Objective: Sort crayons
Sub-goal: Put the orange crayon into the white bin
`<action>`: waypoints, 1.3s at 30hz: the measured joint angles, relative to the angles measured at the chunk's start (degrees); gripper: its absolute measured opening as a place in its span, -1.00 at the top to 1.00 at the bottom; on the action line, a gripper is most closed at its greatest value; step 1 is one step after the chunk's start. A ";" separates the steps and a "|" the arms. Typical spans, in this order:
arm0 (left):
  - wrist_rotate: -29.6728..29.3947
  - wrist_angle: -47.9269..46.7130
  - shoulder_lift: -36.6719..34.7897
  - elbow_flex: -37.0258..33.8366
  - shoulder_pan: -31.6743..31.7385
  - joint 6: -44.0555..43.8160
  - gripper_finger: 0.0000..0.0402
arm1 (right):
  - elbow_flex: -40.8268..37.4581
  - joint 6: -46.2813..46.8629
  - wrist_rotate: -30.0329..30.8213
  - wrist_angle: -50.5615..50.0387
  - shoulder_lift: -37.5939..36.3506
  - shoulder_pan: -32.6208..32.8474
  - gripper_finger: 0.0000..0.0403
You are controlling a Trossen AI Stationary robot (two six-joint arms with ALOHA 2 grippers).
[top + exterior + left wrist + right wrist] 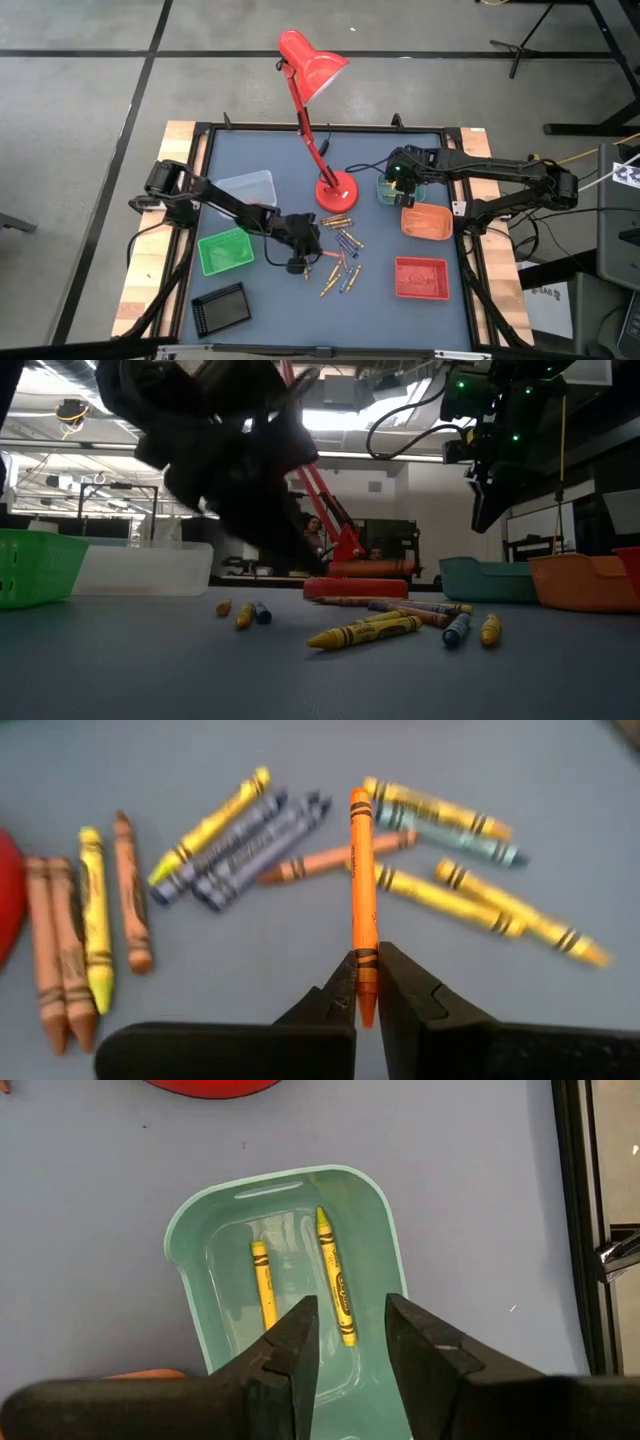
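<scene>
Left wrist view shows the left gripper (366, 982) pinching an orange crayon (362, 900) near its lower end, its jaws pressed on the stick. Beyond it the other crayons (240, 840) lie scattered on the blue-grey table (270, 310), near the red lamp (335, 190). Farther right, the right gripper (350, 1342) hovers with jaws spread and empty over the teal tray (185, 1260), where two yellow crayons (336, 1275) lie side by side.
</scene>
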 joint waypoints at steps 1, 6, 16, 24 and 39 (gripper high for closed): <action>0.03 -0.15 -0.85 0.00 0.24 -0.48 0.96 | 0.00 0.01 0.02 0.00 0.00 0.01 0.43; -1.60 -1.79 -6.40 0.04 1.73 -1.29 0.96 | 0.00 0.00 0.02 0.19 0.00 0.02 0.43; -8.26 -19.51 -22.35 0.07 6.54 -2.04 0.97 | 0.00 0.05 -3.22 3.07 -0.02 0.02 0.43; -11.82 -37.45 -35.96 0.07 9.77 -2.19 0.97 | 0.00 1.13 -11.01 6.77 0.00 0.02 0.43; -11.89 -72.28 -47.89 0.07 14.48 -9.55 0.97 | 0.00 14.97 -26.53 19.29 -0.02 4.75 0.43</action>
